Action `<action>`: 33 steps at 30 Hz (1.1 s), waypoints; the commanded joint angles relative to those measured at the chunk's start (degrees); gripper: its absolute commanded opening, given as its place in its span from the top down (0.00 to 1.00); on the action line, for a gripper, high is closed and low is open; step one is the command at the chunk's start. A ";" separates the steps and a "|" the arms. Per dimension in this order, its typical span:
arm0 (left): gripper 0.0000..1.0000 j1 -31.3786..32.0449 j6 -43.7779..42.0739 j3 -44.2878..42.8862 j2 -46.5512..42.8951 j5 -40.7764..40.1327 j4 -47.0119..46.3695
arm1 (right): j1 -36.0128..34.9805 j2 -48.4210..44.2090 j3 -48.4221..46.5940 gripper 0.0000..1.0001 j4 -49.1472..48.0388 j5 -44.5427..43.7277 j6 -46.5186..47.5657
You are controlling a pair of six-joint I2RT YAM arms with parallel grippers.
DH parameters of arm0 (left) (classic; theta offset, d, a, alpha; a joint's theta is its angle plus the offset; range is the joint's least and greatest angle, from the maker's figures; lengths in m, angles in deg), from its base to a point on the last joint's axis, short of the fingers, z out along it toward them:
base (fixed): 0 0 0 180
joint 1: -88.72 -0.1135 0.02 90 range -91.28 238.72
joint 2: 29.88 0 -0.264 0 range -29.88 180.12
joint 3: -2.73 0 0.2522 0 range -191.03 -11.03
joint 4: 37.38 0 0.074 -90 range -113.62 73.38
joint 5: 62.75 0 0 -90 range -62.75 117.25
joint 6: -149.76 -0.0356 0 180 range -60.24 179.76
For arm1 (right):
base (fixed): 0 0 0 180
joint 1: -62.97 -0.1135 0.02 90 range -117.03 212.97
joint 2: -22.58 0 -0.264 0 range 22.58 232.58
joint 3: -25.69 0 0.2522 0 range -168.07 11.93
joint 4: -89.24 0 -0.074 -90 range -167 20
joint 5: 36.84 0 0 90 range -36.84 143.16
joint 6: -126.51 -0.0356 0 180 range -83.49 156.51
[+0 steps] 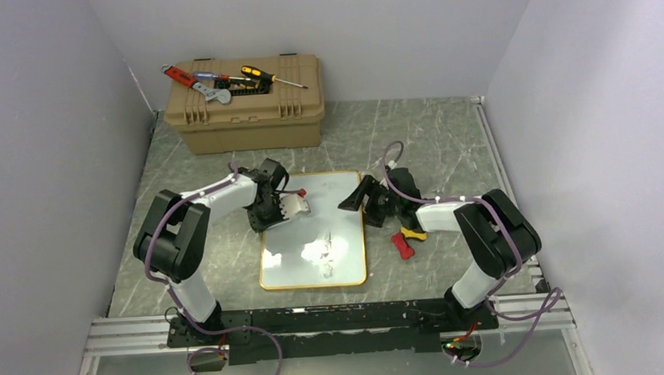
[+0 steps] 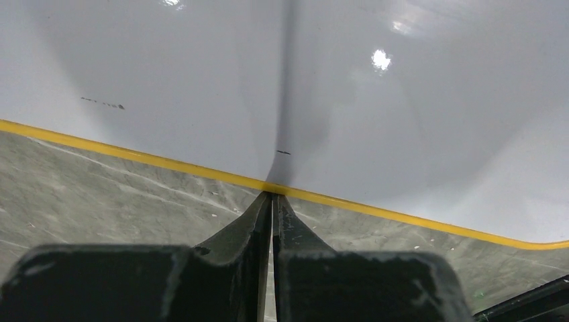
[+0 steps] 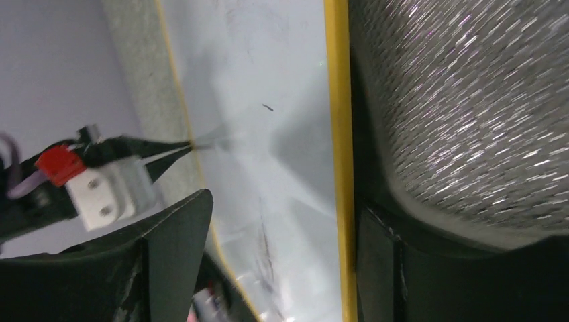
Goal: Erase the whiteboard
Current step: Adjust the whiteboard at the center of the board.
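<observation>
At the middle of the grey marbled table (image 1: 428, 133) lies the glossy white whiteboard with its thin yellow frame (image 1: 314, 239). The left gripper (image 2: 272, 201), clenched on nothing, presses its tips against the frame near the middle of the left side. The right gripper (image 3: 282, 208) stands released astride the right frame, probably to grip the board by its edge.

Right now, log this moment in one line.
whiteboard: faint marks | left gripper: shut, left edge | right gripper: open, right edge
</observation>
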State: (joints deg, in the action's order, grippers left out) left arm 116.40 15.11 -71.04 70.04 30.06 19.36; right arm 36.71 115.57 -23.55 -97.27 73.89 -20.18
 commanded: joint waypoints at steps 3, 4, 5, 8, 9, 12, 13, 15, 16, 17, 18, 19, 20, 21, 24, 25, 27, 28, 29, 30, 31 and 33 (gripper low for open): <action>0.90 1.26 2.40 2.47 5.44 15.65 -9.73 | -2.74 -5.83 0.96 0.33 -21.86 18.84 -15.98; 0.90 1.18 2.59 2.30 5.34 15.90 -9.71 | -2.74 -6.48 0.90 0.36 -21.91 19.16 -16.34; 0.91 1.02 2.81 2.09 5.25 16.10 -9.57 | -2.81 -7.29 0.62 0.41 -20.39 19.14 -15.92; 0.91 0.00 3.77 0.77 4.59 17.24 -8.53 | -2.92 -11.43 -0.95 0.56 -9.57 15.99 -10.62; 0.91 -0.78 4.23 -0.02 4.28 17.87 -7.87 | -2.92 -12.99 -2.07 0.63 -4.01 14.24 -7.81; 0.88 -4.40 5.83 -3.55 2.73 21.59 -3.98 | -3.34 -16.39 -6.80 0.83 11.33 8.15 1.28; 0.85 -5.79 6.28 -5.05 2.13 23.10 -2.28 | -3.65 -16.97 -8.70 0.95 16.17 5.83 4.09; 0.77 -8.57 7.06 -8.49 1.04 26.55 1.96 | -3.92 -17.06 -12.86 1.00 24.40 3.07 8.93; 0.72 -9.93 7.62 -10.34 0.58 28.65 4.42 | -3.97 -16.75 -14.89 1.00 29.12 2.22 11.11; 0.68 -11.24 8.10 -12.51 0.33 30.00 6.97 | -3.90 -16.26 -17.30 1.00 32.33 1.80 13.76; 0.66 -12.42 8.24 -14.67 0.21 31.50 9.84 | -3.89 -15.63 -19.66 1.00 34.99 2.37 16.30; 0.63 -13.97 8.36 -17.25 0.19 33.25 12.75 | -3.74 -15.02 -22.34 1.00 37.70 3.17 18.82; 0.61 -15.72 8.34 -19.62 0.19 35.27 15.71 | -3.65 -14.15 -26.48 1.00 40.51 4.38 22.08; 0.58 -17.58 7.97 -22.40 0.27 37.37 18.52 | -3.62 -13.47 -28.48 1.00 43.27 5.17 25.26; 0.22 -23.33 6.40 -30.48 -0.24 41.80 26.56 | -3.88 -12.92 -37.04 1.00 49.37 6.61 34.19; 0.11 -24.78 6.03 -32.45 -0.63 42.52 28.16 | -4.01 -13.21 -38.73 1.00 50.38 7.68 36.92; 0.09 -27.09 5.98 -35.38 -1.66 43.10 29.57 | -4.06 -13.76 -41.40 1.00 51.75 9.97 41.33; 0.08 -27.45 6.35 -36.24 -2.57 43.15 29.45 | -4.14 -13.84 -42.91 1.00 52.57 11.37 43.73; 0.08 -29.24 6.89 -36.80 -3.23 43.09 28.96 | -4.27 -13.62 -44.62 1.00 53.79 12.94 45.35; 0.08 -30.11 7.80 -37.11 -3.83 42.89 27.98 | -4.43 -13.22 -46.49 1.00 55.21 14.34 46.80; 0.07 -30.70 8.06 -37.41 -4.34 42.86 27.61 | -4.65 -12.82 -48.49 1.00 56.63 15.10 48.27; 0.06 -31.37 7.95 -37.91 -4.64 42.81 27.59 | -5.44 -11.44 -52.07 1.00 59.76 15.67 50.96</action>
State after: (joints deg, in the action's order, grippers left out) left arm 86.04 22.33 -106.66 68.35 69.07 43.88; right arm 32.53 103.81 -66.96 -41.45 83.22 20.45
